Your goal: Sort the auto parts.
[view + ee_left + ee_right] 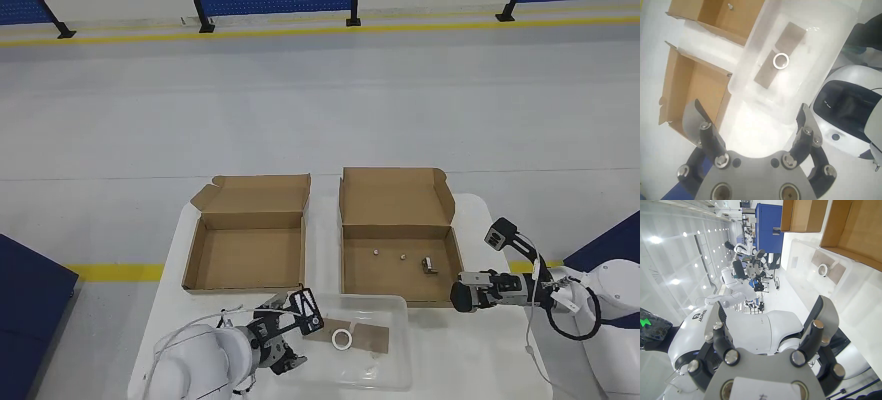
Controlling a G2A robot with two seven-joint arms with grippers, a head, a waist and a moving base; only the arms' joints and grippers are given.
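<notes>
Left gripper (750, 106) hangs open and empty just beside the tray (749, 41); right gripper (769, 302) open too, near the right box (385, 280); three small parts (403, 256) sit in that box; one ring (781, 61) left in the tray; nearly done, I'd guess.

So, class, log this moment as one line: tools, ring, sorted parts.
left tool open, at clear bin | right tool open, beside cardboard box | ring in bin | three small parts in box
</notes>
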